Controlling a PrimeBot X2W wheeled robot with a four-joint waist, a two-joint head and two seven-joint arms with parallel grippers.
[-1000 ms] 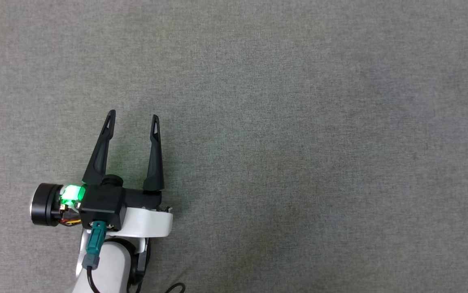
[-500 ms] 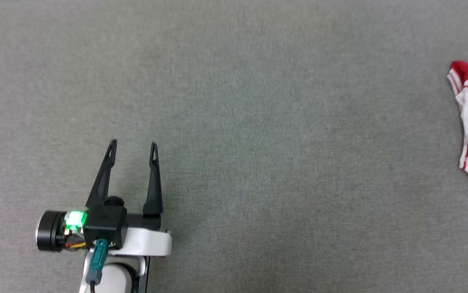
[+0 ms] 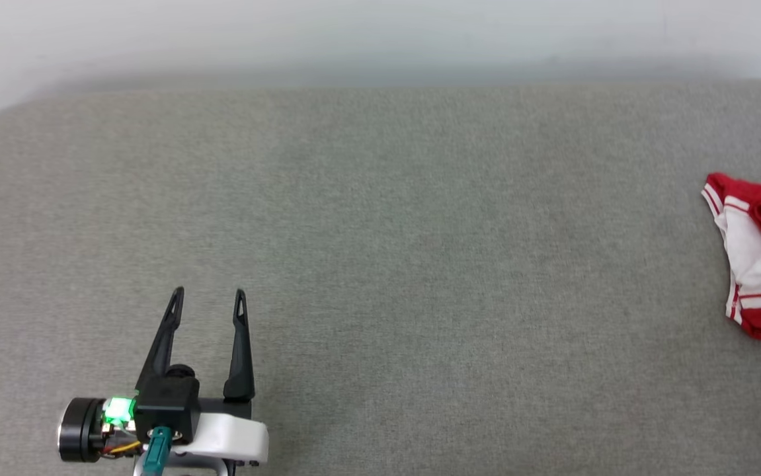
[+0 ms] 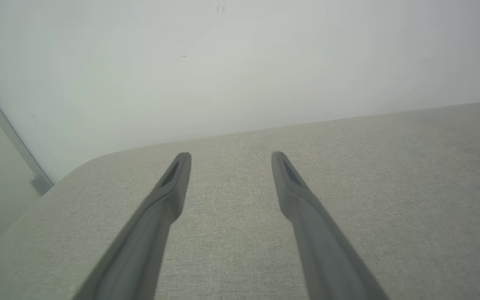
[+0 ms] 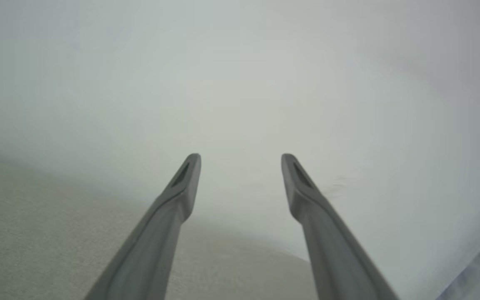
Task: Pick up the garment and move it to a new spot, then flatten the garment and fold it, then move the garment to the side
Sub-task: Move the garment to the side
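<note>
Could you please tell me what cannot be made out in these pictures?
- The garment: cut off by the head view's right edge and crumpled, so its full shape is unclear.
- The left claw: its arm is cut by the head view's bottom edge.
- The right claw: right wrist view, before a blurred pale wall; how far it is from the garment is unclear.

Soft, even light lies on the grey woven cloth surface, bright and free of glare, and the dark two-fingered left gripper throws hardly any shadow beside its small glowing green lamp. The pale wall is hazy, and both wrist views look milky and washed-out, their far edges soft.
</note>
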